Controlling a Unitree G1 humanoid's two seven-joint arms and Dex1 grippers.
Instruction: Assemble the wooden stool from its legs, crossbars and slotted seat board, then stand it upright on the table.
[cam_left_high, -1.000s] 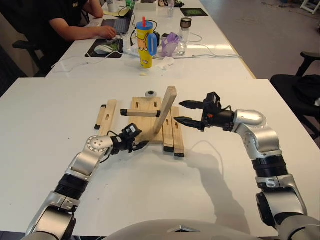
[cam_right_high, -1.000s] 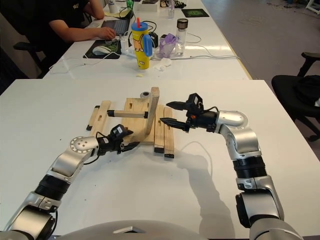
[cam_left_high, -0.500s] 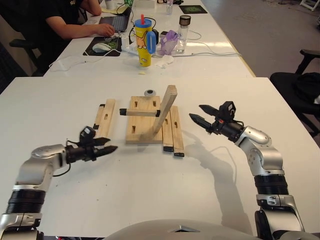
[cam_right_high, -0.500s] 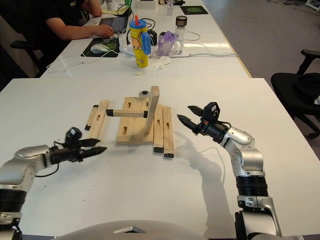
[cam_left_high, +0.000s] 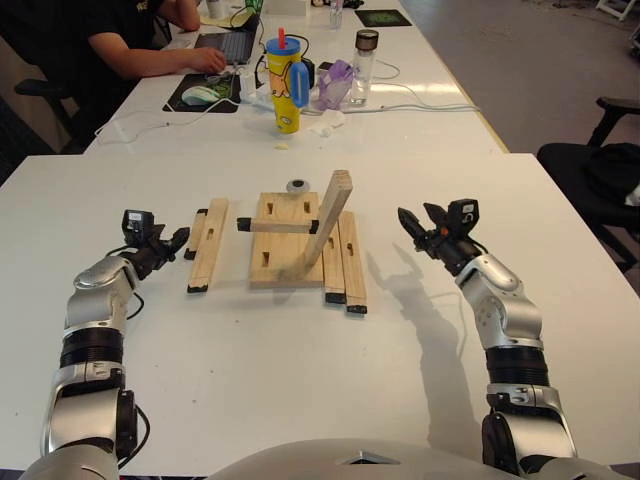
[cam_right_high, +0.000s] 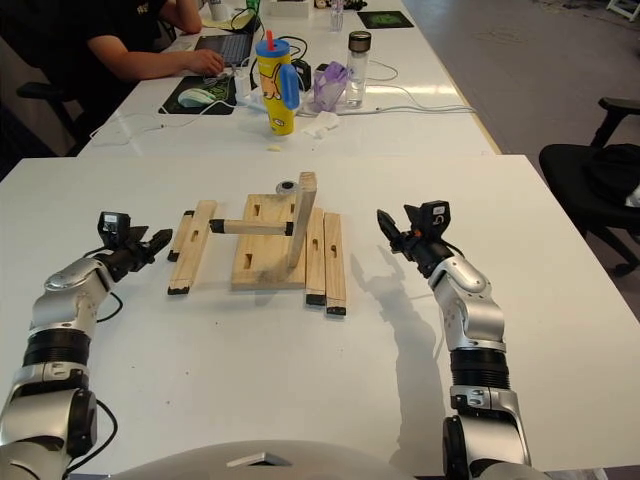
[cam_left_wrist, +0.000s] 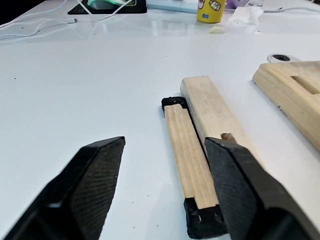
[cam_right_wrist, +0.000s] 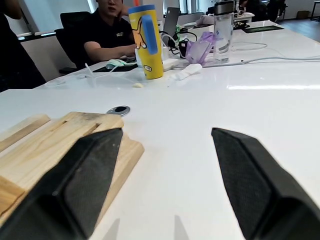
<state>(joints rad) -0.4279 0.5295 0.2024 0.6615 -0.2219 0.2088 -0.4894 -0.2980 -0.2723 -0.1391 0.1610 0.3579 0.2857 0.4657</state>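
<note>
Two grippers hover empty over the white table (cam_left_high: 300, 380), both with fingers spread wide. Of these, the left gripper (cam_left_high: 172, 240) sits just beside a ribbed crossbar (cam_left_wrist: 190, 170) with black end caps, which lies close alongside a flat pale leg (cam_left_high: 212, 245). Across the table, the right gripper (cam_left_high: 414, 214) is near, not touching, two legs (cam_left_high: 346, 265) lying side by side against the slotted seat board (cam_left_high: 280, 255). A tilted leg (cam_left_high: 333, 215) stands in the board, a level crossbar (cam_left_high: 280, 226) jutting from it. Beyond, a yellow cup (cam_left_high: 287, 85) holds a red straw; a clear bottle (cam_left_high: 367, 68) wears a dark cap, contents unclear
</note>
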